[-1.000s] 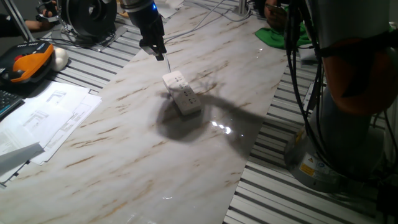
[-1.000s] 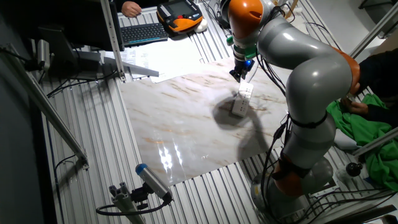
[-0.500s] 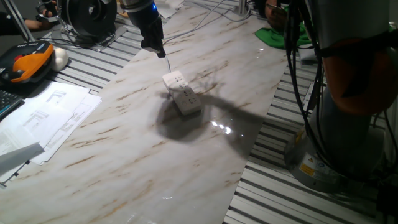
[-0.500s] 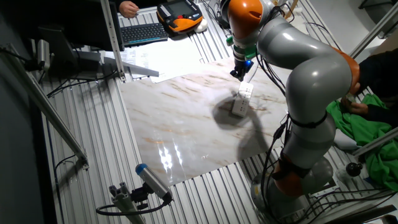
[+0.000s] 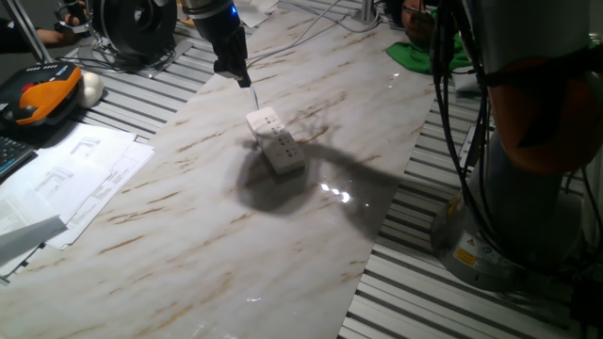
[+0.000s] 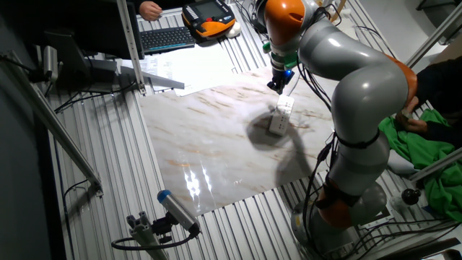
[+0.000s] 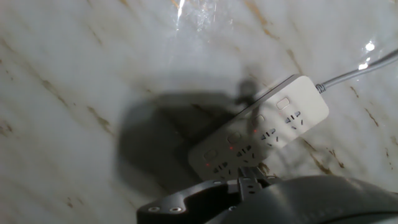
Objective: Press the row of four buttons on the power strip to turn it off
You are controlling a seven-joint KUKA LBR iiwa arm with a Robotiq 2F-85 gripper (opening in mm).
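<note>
The marble worktop [image 5: 188, 217] spreads wide below the hand [image 5: 233, 71], which hangs above and just beyond the cord end of the power strip [image 5: 275, 141]. The strip's long axis runs away from the hand toward the worktop's middle, so the press, I judge, means coming down and along it. Nothing stands between them. White paper sheets [image 5: 71, 179] lie well off to the side. The row of four buttons [image 7: 245, 127] shows faintly from the hand's camera. Whether the hand's fingers are parted, I cannot tell; it holds nothing.

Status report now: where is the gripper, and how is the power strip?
Gripper above power strip, no contact visible. Strip flat on marble table, cord attached. Nothing in the way.
</note>
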